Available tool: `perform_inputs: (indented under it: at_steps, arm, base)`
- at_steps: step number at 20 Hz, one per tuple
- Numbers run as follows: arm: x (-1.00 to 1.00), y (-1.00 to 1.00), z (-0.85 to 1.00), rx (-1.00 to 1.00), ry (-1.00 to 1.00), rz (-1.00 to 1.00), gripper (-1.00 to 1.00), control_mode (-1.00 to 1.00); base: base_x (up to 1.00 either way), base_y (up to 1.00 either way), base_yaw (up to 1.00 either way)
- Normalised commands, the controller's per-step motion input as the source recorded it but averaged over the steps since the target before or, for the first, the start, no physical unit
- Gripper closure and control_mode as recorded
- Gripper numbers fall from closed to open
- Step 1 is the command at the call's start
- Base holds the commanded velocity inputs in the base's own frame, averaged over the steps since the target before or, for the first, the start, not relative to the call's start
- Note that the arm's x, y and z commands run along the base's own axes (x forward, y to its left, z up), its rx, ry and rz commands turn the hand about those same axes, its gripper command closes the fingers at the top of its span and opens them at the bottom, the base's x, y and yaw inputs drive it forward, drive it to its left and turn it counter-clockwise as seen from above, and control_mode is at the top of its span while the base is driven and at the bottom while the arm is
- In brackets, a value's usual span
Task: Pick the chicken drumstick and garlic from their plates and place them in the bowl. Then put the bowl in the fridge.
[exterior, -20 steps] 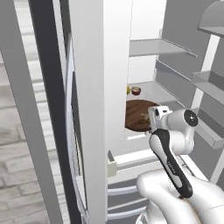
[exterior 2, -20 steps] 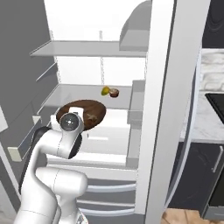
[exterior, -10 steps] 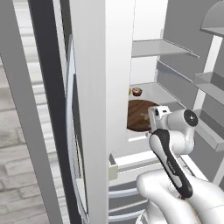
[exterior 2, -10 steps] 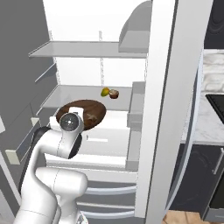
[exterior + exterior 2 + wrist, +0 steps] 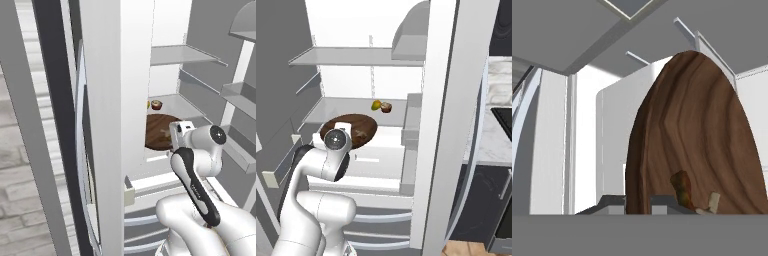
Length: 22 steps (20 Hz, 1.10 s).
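Gripper [image 5: 637,202]: at near rim of bowl [image 5: 157,131], fingers either side of the rim, apparently pinching it; grip not fully visible. Bowl: dark wood, held in the air in front of grey fridge shelf's front edge, inside open fridge [image 5: 406,75]. Contents: drumstick [image 5: 682,189], reddish-brown, and garlic [image 5: 713,201], pale, side by side near the gripped rim. Behind bowl, toward shelf's back: two small items, one yellow [image 5: 376,105], one reddish-brown [image 5: 386,107], touching. Upper shelf [image 5: 356,56] above
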Motion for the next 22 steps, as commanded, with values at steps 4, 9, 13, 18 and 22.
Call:
perform_inputs:
  at_steps: [4, 9, 13, 18, 22]
  arm:
    - [0.00, 0.00, 0.00, 0.00, 0.00, 0.00, 1.00, 1.00]
    - [0.00, 0.00, 0.00, 0.00, 0.00, 0.00, 1.00, -1.00]
    - [0.00, 0.00, 0.00, 0.00, 0.00, 0.00, 1.00, -1.00]
    - [-0.01, 0.00, 0.09, 0.02, -0.02, 0.00, 1.00, -1.00]
    - [-0.06, 0.00, 0.68, 0.09, 0.01, 0.00, 1.00, -1.00]
  base:
    - [0.00, 0.00, 0.00]
    - [0.00, 0.00, 0.00]
    - [0.00, 0.00, 0.00]
    - [0.00, 0.00, 0.00]
    - [0.00, 0.00, 0.00]
